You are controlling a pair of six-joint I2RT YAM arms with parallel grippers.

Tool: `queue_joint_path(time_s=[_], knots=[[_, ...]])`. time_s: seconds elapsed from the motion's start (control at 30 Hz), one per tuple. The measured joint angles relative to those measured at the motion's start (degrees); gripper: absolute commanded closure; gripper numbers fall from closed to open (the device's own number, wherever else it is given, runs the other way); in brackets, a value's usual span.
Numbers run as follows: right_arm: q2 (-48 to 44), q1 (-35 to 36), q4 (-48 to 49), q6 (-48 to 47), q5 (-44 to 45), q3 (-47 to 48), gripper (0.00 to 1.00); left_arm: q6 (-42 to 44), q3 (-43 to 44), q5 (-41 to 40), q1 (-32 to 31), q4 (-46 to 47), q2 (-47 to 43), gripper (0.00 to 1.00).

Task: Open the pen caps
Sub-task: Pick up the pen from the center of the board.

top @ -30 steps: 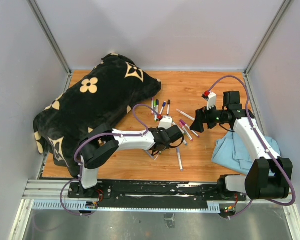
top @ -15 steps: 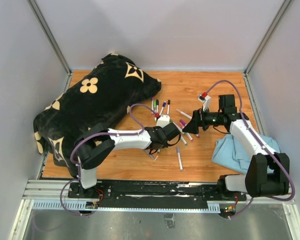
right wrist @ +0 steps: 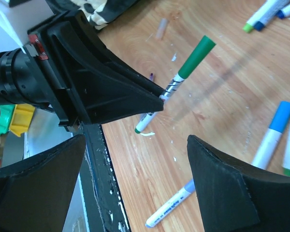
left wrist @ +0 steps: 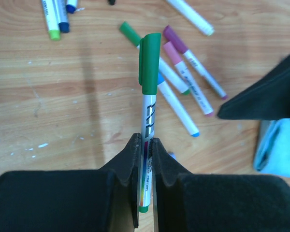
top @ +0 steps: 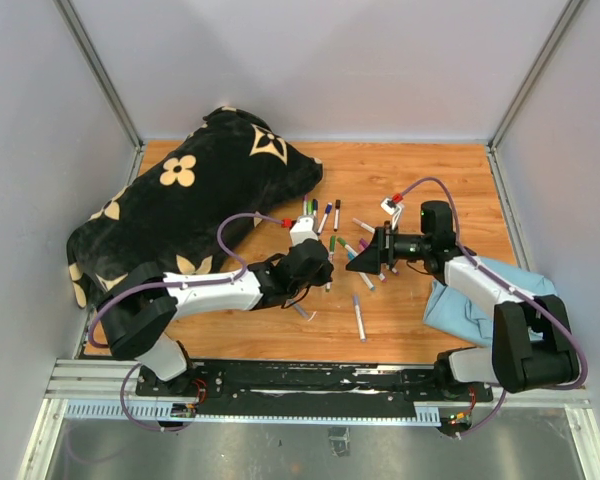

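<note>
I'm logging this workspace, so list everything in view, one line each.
black fabric cushion with beige flower pattern: one, black and beige, rear left of the table
crumpled light blue cloth: one, blue, near right
loose white-barrelled markers: roughly a dozen, exact count unclear; green, purple, pink and blue caps; scattered mid-table
green-capped white marker: one, clamped by its barrel in the left gripper, green cap on
wooden table: one, brown, under everything
left gripper: one, black, shut on the green-capped white marker
right gripper: one, black, open, facing the held marker's capped end
</note>
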Motion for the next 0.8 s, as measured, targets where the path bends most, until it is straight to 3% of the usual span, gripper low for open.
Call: queue_joint_path(time_s=[0.4,0.67,0.8], knots=[[1.9,5.7,1.9,2.6,3.1,0.0,0.22,-6.0,-6.0,1.3,0.0,16.8,-5.7,1.00],[1.9,7.8,1.9,4.1,5.0,0.1,0.56,-9.0,-6.1,2.7,0.0,19.8,-5.3,1.00],[1.9,8.0,1.8,4.7,5.4,0.1,0.83,-9.4,-6.1,3.2,0.0,20.0,-4.9,1.00]])
